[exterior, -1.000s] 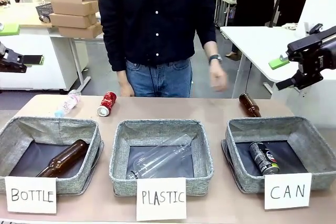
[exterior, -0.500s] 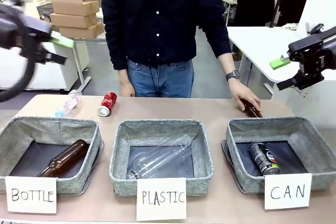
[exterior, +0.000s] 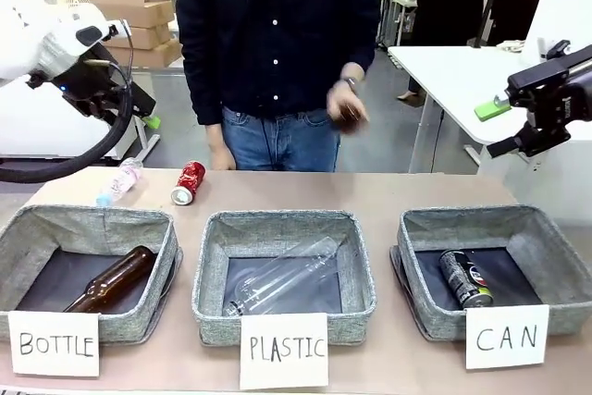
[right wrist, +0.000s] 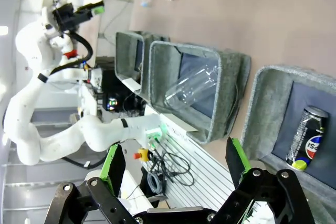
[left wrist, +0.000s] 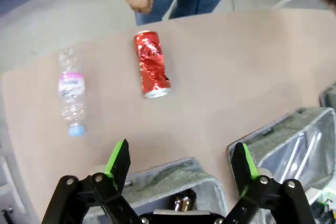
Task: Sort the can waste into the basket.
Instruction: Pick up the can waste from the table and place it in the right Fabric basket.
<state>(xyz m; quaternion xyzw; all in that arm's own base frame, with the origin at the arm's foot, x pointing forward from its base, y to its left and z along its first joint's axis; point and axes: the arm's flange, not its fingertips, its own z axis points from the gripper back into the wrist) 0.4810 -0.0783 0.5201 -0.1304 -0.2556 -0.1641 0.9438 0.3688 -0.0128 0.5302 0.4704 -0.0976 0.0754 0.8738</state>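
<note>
1. The black can (exterior: pixel 464 278) lies on its side on the dark floor of the CAN basket (exterior: pixel 546 228), at the near right of the counter (exterior: pixel 388 193). We count that half as done.
2. The red can (exterior: pixel 188 182), visibly crumpled, lies on its side on the bare counter at the far left. It is well apart from the CAN basket, with the PLASTIC basket (exterior: pixel 277 223) between them.
3. A clear plastic bottle (exterior: pixel 119 180) lies just to the left of the red can, apart from it (not ours to sort here).
4. The left claw (left wrist: pixel 180 153) hangs above the far left of the counter. Its fingers are spread wide with nothing between them, and its wrist view looks down at the red can.
5. The right claw (exterior: pixel 497 127) is held high at the far right, above and behind the CAN basket. It too is spread wide and empty.
6. The person's hand (exterior: pixel 348 106) is raised beyond the far edge, with something dark in it that is too blurred for us to name.
7. We judge the task about halfway along: what is left is to grasp the red can, carry it right across the counter and drop it in beside the black can.
</note>
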